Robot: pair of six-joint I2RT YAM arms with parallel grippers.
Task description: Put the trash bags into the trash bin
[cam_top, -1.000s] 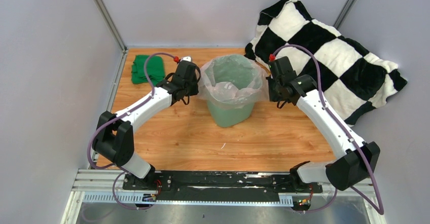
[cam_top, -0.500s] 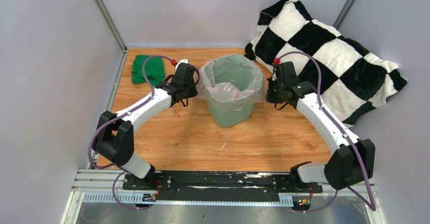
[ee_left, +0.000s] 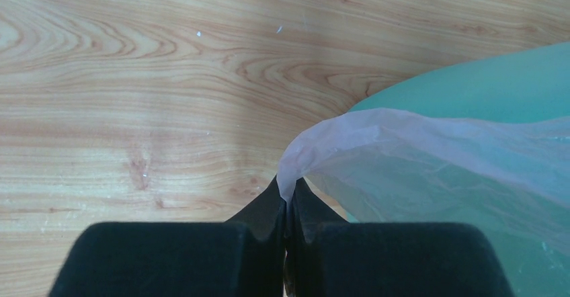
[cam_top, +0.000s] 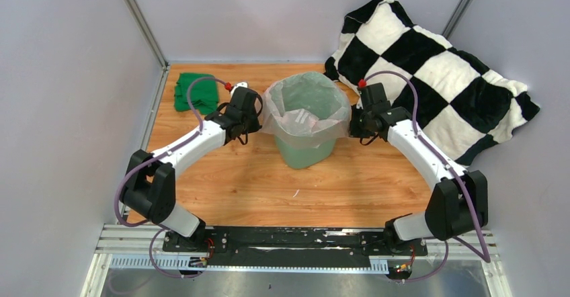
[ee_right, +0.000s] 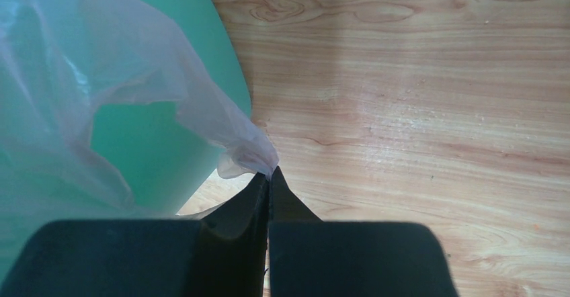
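Observation:
The mint-green trash bin (cam_top: 306,150) stands upright mid-table. The pale-pink translucent trash bag (cam_top: 299,128) lines its inside and drapes over the rim on all sides. My left gripper (cam_top: 257,117) is shut on the bag's left edge beside the bin; the left wrist view shows the bag (ee_left: 403,142) pinched in the closed left gripper (ee_left: 288,199) over the bin wall (ee_left: 484,89). My right gripper (cam_top: 351,123) is shut on the bag's right edge; the right wrist view shows the bag (ee_right: 201,109) caught in the closed right gripper (ee_right: 270,173) next to the bin (ee_right: 154,142).
A black-and-white checkered cushion (cam_top: 430,68) leans in the back right corner, close behind the right arm. A dark green folded cloth (cam_top: 195,92) lies at the back left. Grey walls enclose the wooden table (cam_top: 269,183) on three sides.
Both grippers have moved down and slightly toward the bin's sides, drawing the bag's edges lower over the rim. The right arm's elbow has swung inward.

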